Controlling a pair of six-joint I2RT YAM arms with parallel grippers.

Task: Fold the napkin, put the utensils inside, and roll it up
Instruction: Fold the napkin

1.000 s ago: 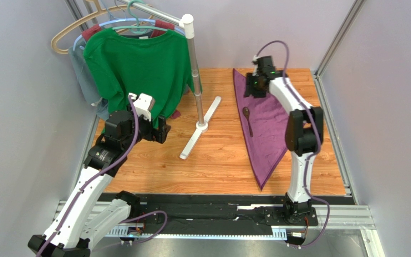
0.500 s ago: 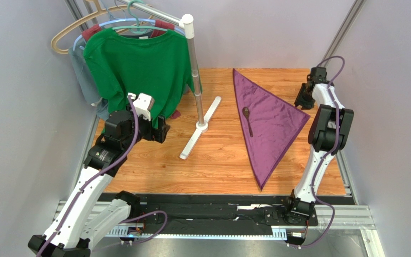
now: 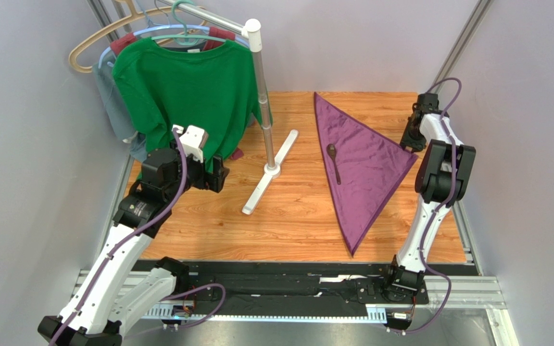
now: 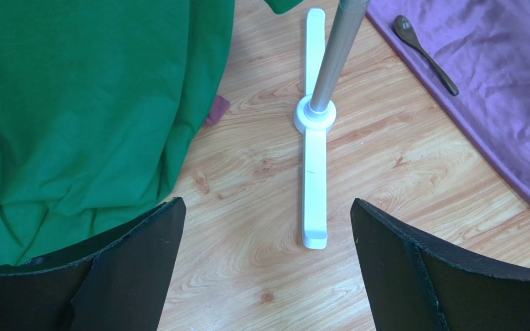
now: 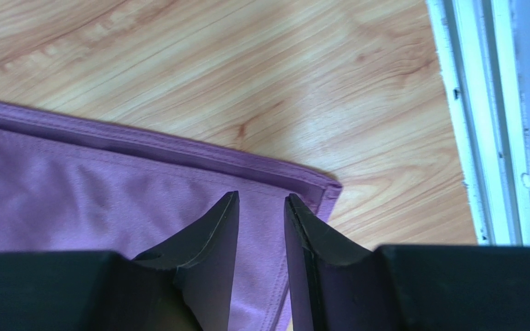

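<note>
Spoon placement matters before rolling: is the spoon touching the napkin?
Touching. The left wrist view shows the spoon lying flat on the napkin, its whole length within the purple cloth.

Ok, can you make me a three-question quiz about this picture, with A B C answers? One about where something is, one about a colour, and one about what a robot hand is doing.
1. Where is the small dark wooden spoon? A in a bowl; B on the folded dark purple cloth napkin; C in a drawer.
2. What colour is the big hanging T-shirt in front? A green; B yellow; C white.
3. How is the left gripper? A shut on a fork; B shut tight, empty; C wide open, empty.
Answers: 1 B, the spoon lies on the cloth near its left edge; 2 A, it is plainly green; 3 C, its fingers stand far apart and grip nothing.
</note>
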